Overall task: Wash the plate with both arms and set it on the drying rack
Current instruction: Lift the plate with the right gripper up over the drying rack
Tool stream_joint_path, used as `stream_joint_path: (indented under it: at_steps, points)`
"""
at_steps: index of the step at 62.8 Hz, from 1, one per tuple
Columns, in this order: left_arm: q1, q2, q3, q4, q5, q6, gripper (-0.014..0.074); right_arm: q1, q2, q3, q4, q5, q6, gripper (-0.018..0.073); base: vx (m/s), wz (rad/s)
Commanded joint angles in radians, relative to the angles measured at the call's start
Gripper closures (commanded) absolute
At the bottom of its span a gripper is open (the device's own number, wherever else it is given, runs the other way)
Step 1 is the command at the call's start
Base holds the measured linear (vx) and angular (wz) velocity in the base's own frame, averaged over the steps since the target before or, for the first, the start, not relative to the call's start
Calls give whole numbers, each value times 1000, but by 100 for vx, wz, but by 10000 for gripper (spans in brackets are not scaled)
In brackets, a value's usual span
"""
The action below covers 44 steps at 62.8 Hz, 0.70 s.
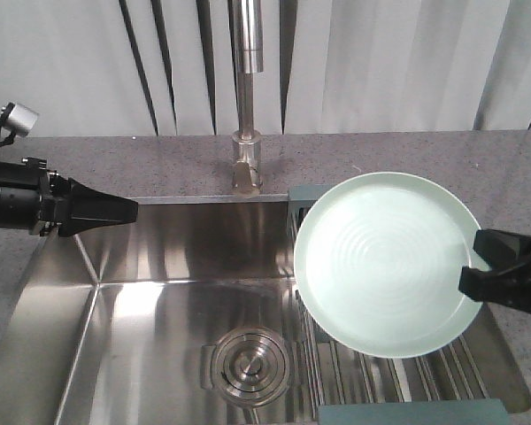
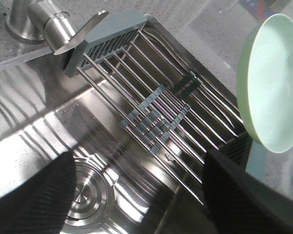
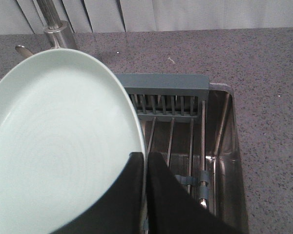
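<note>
Jaws of right gripper (image 3: 145, 163) are pinching plate (image 1: 380, 261) at its rim, holding it tilted over drying rack (image 2: 151, 112). Left gripper (image 1: 124, 211) is idling spread and empty above sink (image 1: 159, 257). Right arm should be lowering slowly, seating rim between rods before release.

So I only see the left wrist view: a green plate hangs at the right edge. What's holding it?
Observer: The right gripper, shut on the plate's rim.
Visitor: And where's this camera's own arm?
Observer: The left gripper is over the sink's left side, apart from the plate.
Visitor: Is the tap running?
Observer: The front view shows no stream falling from the faucet.
</note>
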<state>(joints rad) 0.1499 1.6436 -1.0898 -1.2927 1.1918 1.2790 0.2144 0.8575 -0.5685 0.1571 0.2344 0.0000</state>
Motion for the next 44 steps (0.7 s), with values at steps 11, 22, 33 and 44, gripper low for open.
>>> stream_joint_path:
  at_steps: [11,22,33,44]
  points:
    - [2,-44,-23,-65,57,1,76,-3,218,-383,12,234,-17,568,0,0]
    - [2,-44,-23,-65,57,1,76,-3,424,-648,14,508,-79,568,0,0]
    - [2,-44,-23,-65,57,1,76,0,589,-817,144,719,-161,568,0,0]
    - [2,-44,-23,-65,56,1,76,0,664,-839,453,756,-376,568,0,0]
